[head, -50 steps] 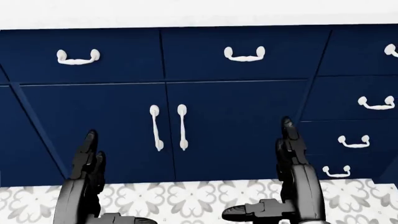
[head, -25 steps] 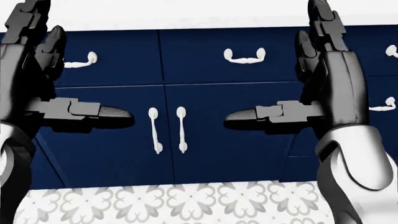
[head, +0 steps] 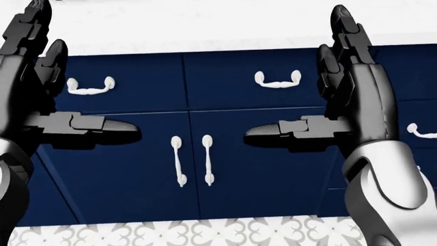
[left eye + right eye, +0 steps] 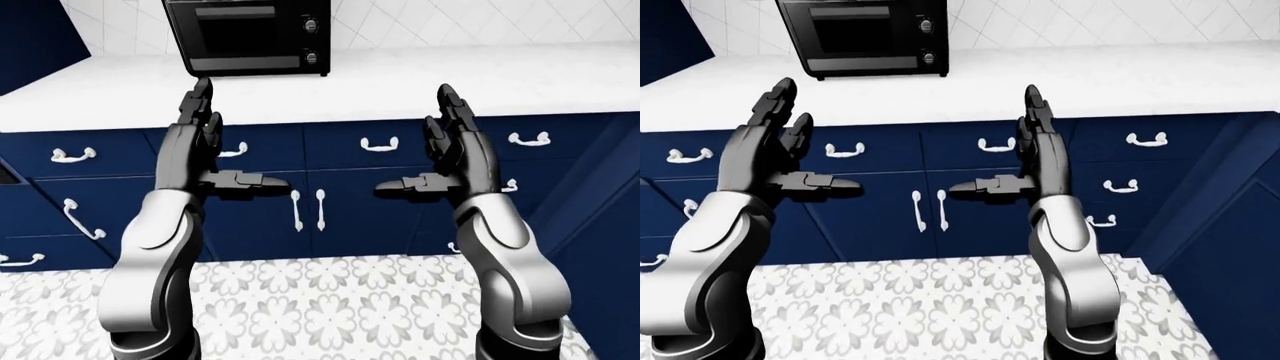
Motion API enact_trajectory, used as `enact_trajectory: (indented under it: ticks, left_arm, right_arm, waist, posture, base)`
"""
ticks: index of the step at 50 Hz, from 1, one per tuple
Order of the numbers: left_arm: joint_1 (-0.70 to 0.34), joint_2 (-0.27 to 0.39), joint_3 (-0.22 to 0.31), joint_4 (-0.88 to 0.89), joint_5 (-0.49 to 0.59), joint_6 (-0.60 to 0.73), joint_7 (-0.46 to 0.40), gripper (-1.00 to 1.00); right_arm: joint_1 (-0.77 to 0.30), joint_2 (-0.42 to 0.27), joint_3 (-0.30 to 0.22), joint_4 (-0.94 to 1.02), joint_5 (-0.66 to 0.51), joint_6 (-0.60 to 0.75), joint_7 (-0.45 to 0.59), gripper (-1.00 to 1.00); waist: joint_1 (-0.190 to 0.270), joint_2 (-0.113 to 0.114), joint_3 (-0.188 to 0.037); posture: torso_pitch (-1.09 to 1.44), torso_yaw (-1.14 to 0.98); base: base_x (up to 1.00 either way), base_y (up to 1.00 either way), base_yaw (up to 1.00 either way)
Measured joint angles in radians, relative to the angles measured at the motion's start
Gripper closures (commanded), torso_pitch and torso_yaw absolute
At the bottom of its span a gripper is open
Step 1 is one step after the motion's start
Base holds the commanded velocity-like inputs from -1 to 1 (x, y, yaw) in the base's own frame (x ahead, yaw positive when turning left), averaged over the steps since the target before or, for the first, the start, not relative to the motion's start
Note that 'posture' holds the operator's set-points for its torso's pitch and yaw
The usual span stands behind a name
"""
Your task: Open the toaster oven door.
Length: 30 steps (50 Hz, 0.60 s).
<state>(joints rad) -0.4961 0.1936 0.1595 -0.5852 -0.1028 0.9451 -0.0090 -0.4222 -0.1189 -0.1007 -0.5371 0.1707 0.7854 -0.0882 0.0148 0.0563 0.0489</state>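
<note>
Oven (image 4: 248, 36): a black toaster oven is seen on the white tabletop (image 4: 450, 79), at the top of the left-eye view, left of centre, against the tiled wall (image 4: 480, 22).
Door: it is judged shut; the glass lies flush with the face. The handle bar is seen near the door's top edge, and only the upper rim of the oven is cropped by the view.
Knobs (image 4: 311, 41): two are seen in a column just right of the door.
Left hand (image 4: 200, 139): it is held upright, palm inward, with the fingers (image 4: 203, 94) spread apart and the thumb pointed toward the other hand; nothing is held.
Right hand (image 4: 455, 142): the same pose is mirrored, fingers apart and empty.
Gap: both hands are held well short of the oven, over the blue cabinets (image 4: 360, 195) and below the tabletop edge.
Risk, reach: the oven is set far in on the tabletop, so the body may be pressed into the cabinets before the handle is reached.
Risk, aim: the knobs may be struck instead of the handle if the hand is brought in too far right.
Risk, pull: the oven itself may be dragged or tipped if the door is pulled outward rather than swung down.
Risk, grip: a loose hold may be slipped off the thin bar.
Floor (image 4: 330, 300): patterned tile is seen under the arms.
</note>
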Motion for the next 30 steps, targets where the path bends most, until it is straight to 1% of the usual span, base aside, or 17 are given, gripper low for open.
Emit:
enact_trajectory:
  ticks: [2, 6, 8, 9, 10, 11, 13, 14, 19, 21, 22, 23, 24, 25, 26, 27, 30]
  left_arm:
    - [0.000, -0.002, -0.007, 0.005, 0.002, -0.009, -0.001, -1.00]
    - [0.009, -0.008, -0.009, -0.001, 0.002, -0.030, -0.006, -1.00]
    - [0.014, -0.009, -0.005, 0.005, 0.003, -0.039, -0.006, -1.00]
    - [0.011, -0.009, -0.005, 0.006, 0.002, -0.041, -0.005, -1.00]
    - [0.014, -0.017, -0.008, 0.006, 0.002, -0.041, -0.005, -1.00]
    - [0.020, -0.020, -0.016, 0.008, -0.001, -0.038, -0.007, -1.00]
    - [0.023, -0.021, -0.028, 0.021, -0.009, -0.032, -0.012, -1.00]
    - [0.022, -0.019, -0.029, 0.021, -0.011, -0.028, -0.013, -1.00]
    - [0.006, -0.014, -0.020, -0.004, -0.009, -0.029, -0.010, -1.00]
    - [0.001, -0.013, -0.021, -0.008, -0.010, -0.037, -0.011, -1.00]
    - [-0.001, -0.012, -0.021, -0.004, -0.010, -0.044, -0.012, -1.00]
    - [-0.001, -0.007, -0.017, 0.000, -0.009, -0.049, -0.013, -1.00]
    - [0.003, -0.006, -0.012, 0.007, -0.007, -0.047, -0.012, -1.00]
    - [0.011, -0.007, -0.008, 0.014, -0.004, -0.041, -0.009, -1.00]
    - [0.018, -0.008, -0.006, 0.023, 0.001, -0.035, -0.006, -1.00]
    - [0.020, -0.010, -0.007, 0.032, 0.005, -0.032, -0.005, -1.00]
    - [0.015, -0.013, -0.013, 0.027, 0.008, -0.033, -0.005, -1.00]
  right_arm:
    - [-0.001, -0.001, -0.006, 0.002, -0.001, -0.003, 0.001, -1.00]
    - [0.001, 0.002, -0.012, -0.010, -0.005, -0.027, -0.001, -1.00]
    - [0.005, 0.004, -0.010, -0.010, -0.004, -0.038, 0.000, -1.00]
    - [0.005, 0.003, -0.011, -0.013, -0.003, -0.037, 0.000, -1.00]
    - [0.010, -0.002, -0.016, -0.014, -0.002, -0.033, -0.001, -1.00]
    - [0.016, -0.002, -0.022, -0.009, -0.003, -0.028, -0.002, -1.00]
    - [0.027, -0.002, -0.032, 0.004, -0.008, -0.027, -0.007, -1.00]
    - [0.026, -0.002, -0.032, 0.010, -0.009, -0.029, -0.007, -1.00]
    - [0.022, -0.002, -0.024, -0.005, -0.003, -0.038, -0.002, -1.00]
    - [0.020, -0.002, -0.025, -0.004, -0.002, -0.042, -0.001, -1.00]
    - [0.016, -0.002, -0.026, -0.004, -0.002, -0.044, -0.001, -1.00]
    - [0.012, 0.003, -0.023, -0.002, -0.001, -0.047, -0.001, -1.00]
    - [0.016, 0.008, -0.015, 0.003, 0.001, -0.048, 0.000, -1.00]
    - [0.019, 0.009, -0.007, 0.008, 0.005, -0.041, 0.002, -1.00]
    - [0.023, 0.009, -0.001, 0.011, 0.009, -0.033, 0.005, -1.00]
    - [0.026, 0.011, 0.000, 0.012, 0.013, -0.030, 0.006, -1.00]
    - [0.028, 0.011, -0.012, 0.017, 0.020, -0.041, 0.005, -1.00]
  waist:
    - [0.000, -0.017, -0.003]
    - [0.009, -0.062, -0.002]
    - [0.014, -0.093, -0.008]
    - [0.012, -0.117, -0.013]
    - [0.000, -0.107, -0.008]
    - [-0.006, -0.108, -0.002]
    - [-0.014, -0.117, -0.003]
    - [-0.016, -0.112, -0.005]
    - [-0.030, -0.047, 0.001]
    - [-0.038, -0.017, -0.006]
    - [-0.039, 0.003, -0.012]
    - [-0.031, 0.011, -0.013]
    - [-0.021, 0.002, -0.002]
    - [-0.015, 0.006, 0.006]
    - [-0.009, 0.010, 0.006]
    - [-0.004, 0.009, 0.003]
    - [0.001, -0.014, -0.008]
  posture:
    - [0.00, 0.00]
    - [0.00, 0.00]
    - [0.00, 0.00]
    - [0.00, 0.00]
    - [0.00, 0.00]
    - [0.00, 0.00]
    - [0.00, 0.00]
    - [0.00, 0.00]
    - [0.00, 0.00]
    - [0.00, 0.00]
    - [0.00, 0.00]
    - [0.00, 0.00]
    - [0.00, 0.00]
    - [0.00, 0.00]
    - [0.00, 0.00]
    - [0.00, 0.00]
    - [0.00, 0.00]
  base:
    - [0.38, 0.00, 0.00]
    - [0.38, 0.00, 0.00]
    - [0.37, 0.00, 0.00]
    - [0.37, 0.00, 0.00]
    - [0.38, 0.00, 0.00]
    - [0.37, 0.00, 0.00]
    - [0.38, 0.00, 0.00]
    - [0.38, 0.00, 0.00]
    - [0.46, 0.00, 0.00]
    - [0.46, 0.00, 0.00]
    - [0.46, 0.00, 0.00]
    - [0.47, 0.00, 0.00]
    - [0.46, 0.00, 0.00]
    - [0.46, 0.00, 0.00]
    - [0.46, 0.00, 0.00]
    - [0.48, 0.00, 0.00]
    - [0.46, 0.00, 0.00]
